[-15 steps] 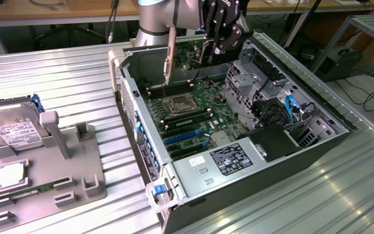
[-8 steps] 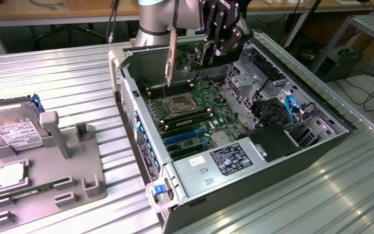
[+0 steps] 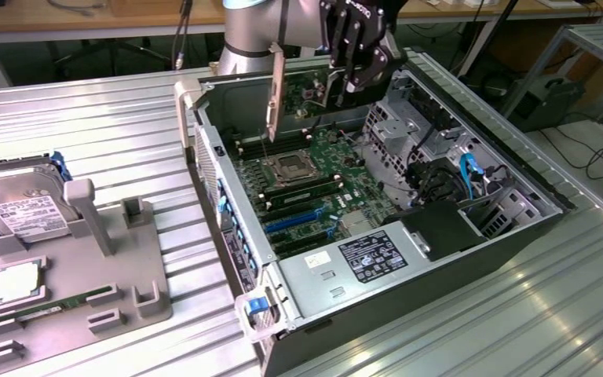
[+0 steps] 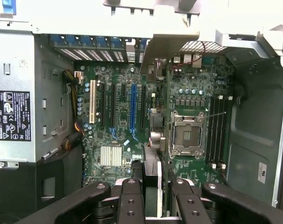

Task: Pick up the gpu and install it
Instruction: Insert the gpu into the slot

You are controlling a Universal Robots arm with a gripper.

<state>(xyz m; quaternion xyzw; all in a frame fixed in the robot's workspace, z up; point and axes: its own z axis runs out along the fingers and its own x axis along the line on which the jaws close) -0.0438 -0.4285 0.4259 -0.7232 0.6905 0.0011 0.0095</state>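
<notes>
The gpu [image 3: 304, 85] hangs on edge above the open computer case [image 3: 210, 169], over the motherboard [image 3: 328, 177]. Its pale metal bracket strip [image 3: 275, 94] points down on the side toward the exterior view's left. My gripper [image 3: 335, 82] is shut on the card from above. In the wrist view the gpu [image 4: 151, 170] runs edge-on away from my gripper [image 4: 153, 189], and its bracket [image 4: 167, 44] ends near the case's rear slot openings. The card is above the board, beside the blue expansion slot [image 4: 132, 107] and apart from it.
The board carries a CPU socket [image 4: 186, 135], memory slots [image 4: 216, 130] and a white slot [image 4: 91, 105]. A power supply [image 3: 356, 263] fills the case's near end. On the exterior view's left, a grey fixture [image 3: 113, 275] holds a hard drive [image 3: 24, 208] and a green memory stick [image 3: 60, 305].
</notes>
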